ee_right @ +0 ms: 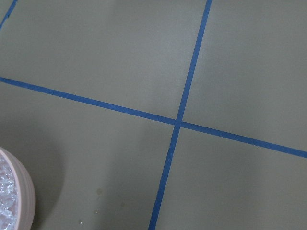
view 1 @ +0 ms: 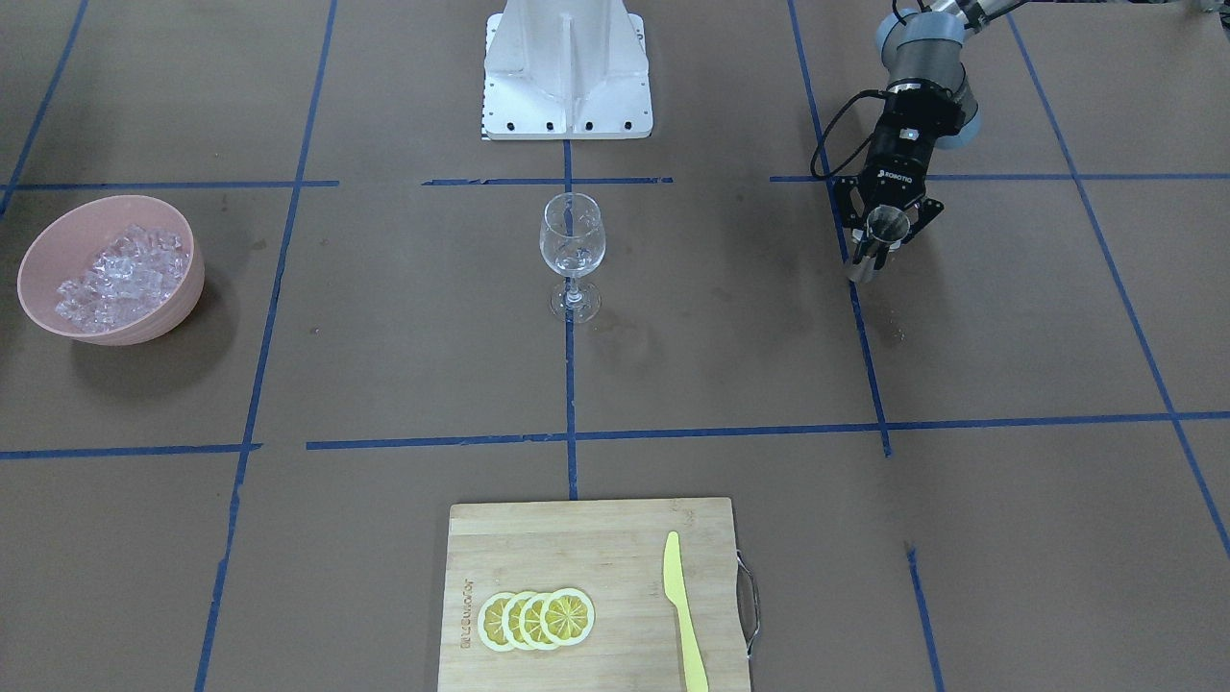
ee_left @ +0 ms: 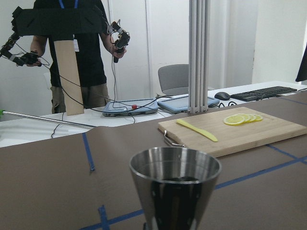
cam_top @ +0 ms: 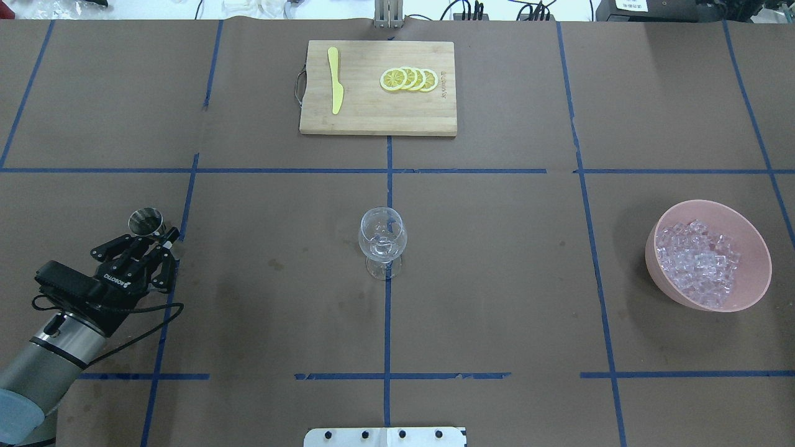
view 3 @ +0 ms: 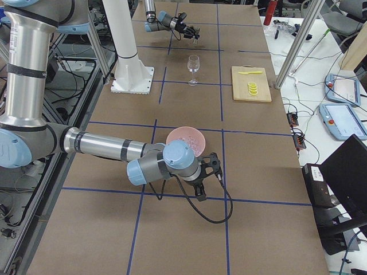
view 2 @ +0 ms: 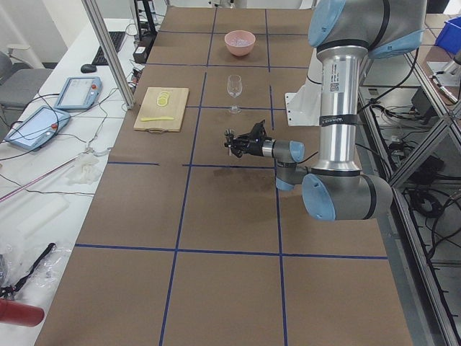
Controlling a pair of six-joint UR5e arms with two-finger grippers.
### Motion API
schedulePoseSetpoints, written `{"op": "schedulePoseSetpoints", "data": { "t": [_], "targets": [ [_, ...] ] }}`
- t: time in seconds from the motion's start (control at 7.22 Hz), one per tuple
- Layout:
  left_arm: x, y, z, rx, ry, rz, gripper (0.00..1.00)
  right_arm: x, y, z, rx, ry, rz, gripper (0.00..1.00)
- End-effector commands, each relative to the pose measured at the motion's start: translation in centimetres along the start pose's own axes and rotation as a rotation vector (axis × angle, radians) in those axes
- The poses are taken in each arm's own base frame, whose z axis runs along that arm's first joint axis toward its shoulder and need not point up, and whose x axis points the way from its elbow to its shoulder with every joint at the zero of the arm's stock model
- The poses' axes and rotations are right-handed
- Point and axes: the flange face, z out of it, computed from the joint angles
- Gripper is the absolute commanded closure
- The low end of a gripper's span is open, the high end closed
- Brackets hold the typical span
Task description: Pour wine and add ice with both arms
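My left gripper is shut on a steel jigger cup and holds it upright at the table's left side, well left of the wine glass. It also shows in the front view. The jigger shows in the lower middle of the left wrist view. The clear wine glass stands at the table's middle. The ice is heaped in a pink bowl at the right. My right gripper hangs just beyond the bowl; it is open.
A wooden cutting board at the far middle carries several lemon slices and a yellow knife. The white pedestal base stands at the near edge. The bowl's edge shows in the right wrist view.
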Motion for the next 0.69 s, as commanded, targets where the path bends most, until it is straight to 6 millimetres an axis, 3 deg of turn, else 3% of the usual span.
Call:
{"op": "schedulePoseSetpoints", "data": {
  "t": [0.0, 0.14, 0.28, 0.55],
  "targets": [
    [4.7, -2.0, 2.2, 0.038, 0.053, 0.024, 1.0, 0.0, 0.0, 0.0, 0.0, -0.001, 0.001, 0.0],
    [5.2, -2.2, 2.3, 0.042, 0.055, 0.053, 1.0, 0.0, 0.0, 0.0, 0.0, -0.001, 0.0, 0.0],
    [7.2, -3.0, 3.2, 0.058, 0.061, 0.09, 1.0, 0.0, 0.0, 0.0, 0.0, 0.001, 0.0, 0.0],
    [13.3, -5.9, 6.2, 0.042, 0.045, 0.225, 1.0, 0.1, 0.0, 0.0, -0.001, 0.001, 0.001, 0.0]
  ]
}}
